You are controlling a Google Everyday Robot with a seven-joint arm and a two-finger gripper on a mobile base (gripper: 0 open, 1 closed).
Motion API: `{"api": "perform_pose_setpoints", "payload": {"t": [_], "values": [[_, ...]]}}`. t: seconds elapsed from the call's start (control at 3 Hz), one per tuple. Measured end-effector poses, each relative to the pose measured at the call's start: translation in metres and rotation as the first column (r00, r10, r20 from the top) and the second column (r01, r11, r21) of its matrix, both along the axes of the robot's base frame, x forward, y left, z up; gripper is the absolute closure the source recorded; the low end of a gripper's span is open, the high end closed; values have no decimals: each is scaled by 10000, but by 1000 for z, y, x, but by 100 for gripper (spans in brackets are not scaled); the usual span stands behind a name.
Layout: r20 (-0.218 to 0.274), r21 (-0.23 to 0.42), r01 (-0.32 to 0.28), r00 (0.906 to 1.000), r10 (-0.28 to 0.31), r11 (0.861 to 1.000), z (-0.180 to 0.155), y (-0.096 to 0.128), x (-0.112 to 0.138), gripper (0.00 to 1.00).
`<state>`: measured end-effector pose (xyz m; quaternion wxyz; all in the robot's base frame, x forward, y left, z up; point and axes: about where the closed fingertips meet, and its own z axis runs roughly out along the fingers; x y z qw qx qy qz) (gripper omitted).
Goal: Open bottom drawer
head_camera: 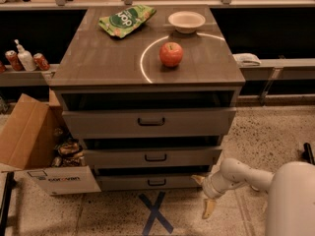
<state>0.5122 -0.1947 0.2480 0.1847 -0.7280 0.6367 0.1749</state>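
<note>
The bottom drawer (123, 183) is the lowest and shortest grey front of the cabinet, with a small black bar handle (156, 182). A dark gap shows above its front. My gripper (204, 194) is low to the floor just right of the drawer's right end, on a white arm reaching in from the lower right. Its two yellowish fingers are spread apart, one fingertip (198, 179) near the drawer's corner and the other lower down. It holds nothing and is clear of the handle.
The mid-sized drawer front (118, 158) and the tall top drawer front (108, 123) sit above. An apple (171, 54), a bowl (186, 21) and a chip bag (126, 19) lie on the top. A cardboard box (29, 146) stands at the left. A blue X (154, 213) marks the floor.
</note>
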Motion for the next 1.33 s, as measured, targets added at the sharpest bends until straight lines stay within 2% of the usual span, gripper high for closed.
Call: {"api": "perform_pose_setpoints", "payload": {"t": [0.33,0.67,1.0,1.33], "values": [[942,37,-8,9956,4,10000,-19,-6,20,0],[1363,-208,157,9906,-128,9997,-35,-8,36,0],[1621,-676,208,9867,-96,9975,-49,0,52,0],[1748,-688,191,9846,-68,9974,-64,14,72,3]]}}
